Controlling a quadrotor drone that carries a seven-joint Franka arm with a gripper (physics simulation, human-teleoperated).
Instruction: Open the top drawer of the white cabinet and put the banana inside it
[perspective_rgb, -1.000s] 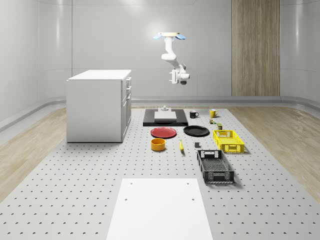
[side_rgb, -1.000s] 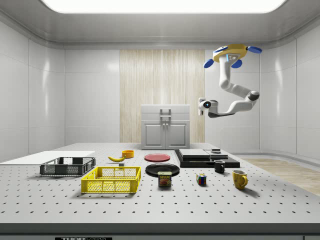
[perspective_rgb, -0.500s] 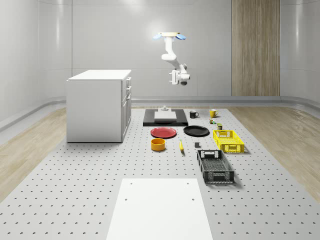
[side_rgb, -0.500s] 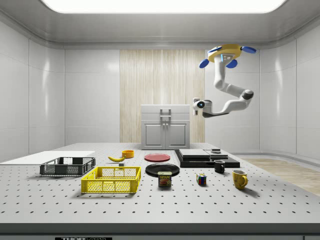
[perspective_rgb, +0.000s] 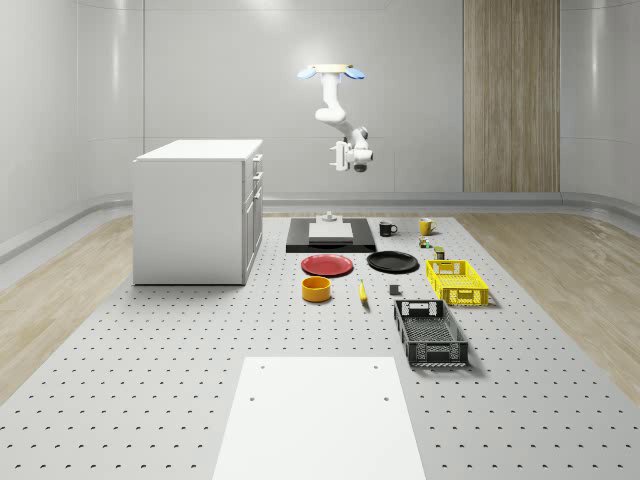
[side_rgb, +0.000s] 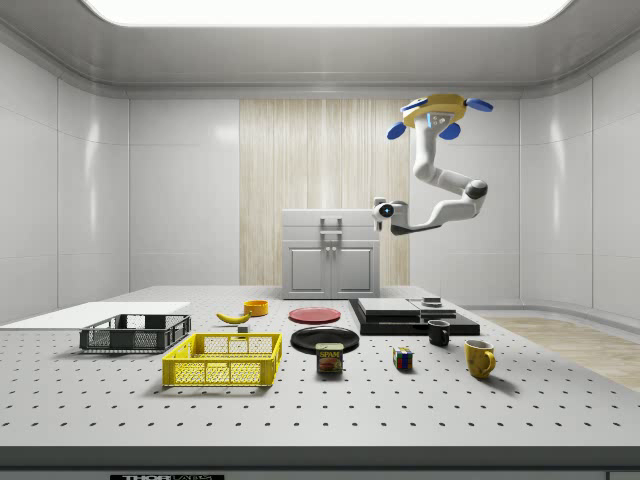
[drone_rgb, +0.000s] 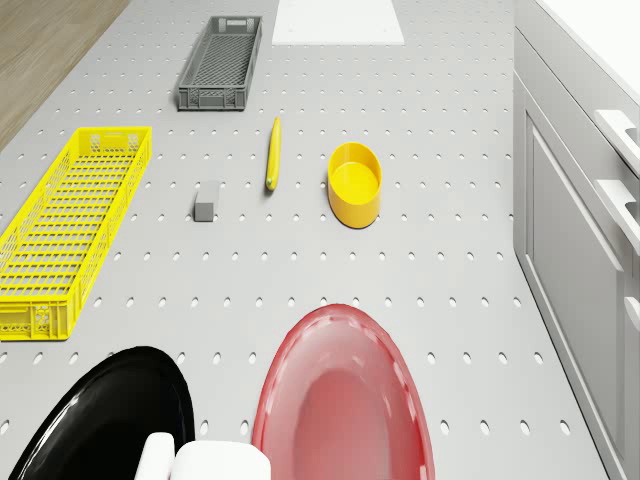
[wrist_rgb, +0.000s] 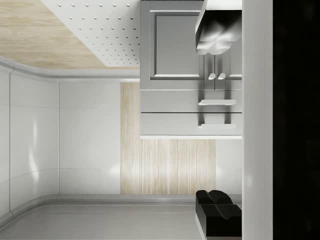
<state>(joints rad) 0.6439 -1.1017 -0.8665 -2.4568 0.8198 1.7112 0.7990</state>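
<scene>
Perforated grey table (perspective_rgb: 150, 380) noted in white-walled room. Found white cabinet (perspective_rgb: 195, 215) at its 10 o'clock in the whole-scene view, top drawer (wrist_rgb: 190, 125) shut. Located banana (perspective_rgb: 362, 292) flat on the table, at 3 o'clock of yellow bowl (perspective_rgb: 316, 289), just beside it, well apart from the cabinet. Observed drone (perspective_rgb: 331, 71) hovering high above black platform behind the plates. Recorded gripper (wrist_rgb: 216, 120) near cabinet-top height, facing the drawer fronts, well apart from them, fingers (wrist_rgb: 215, 35) spread wide, holding nothing.
</scene>
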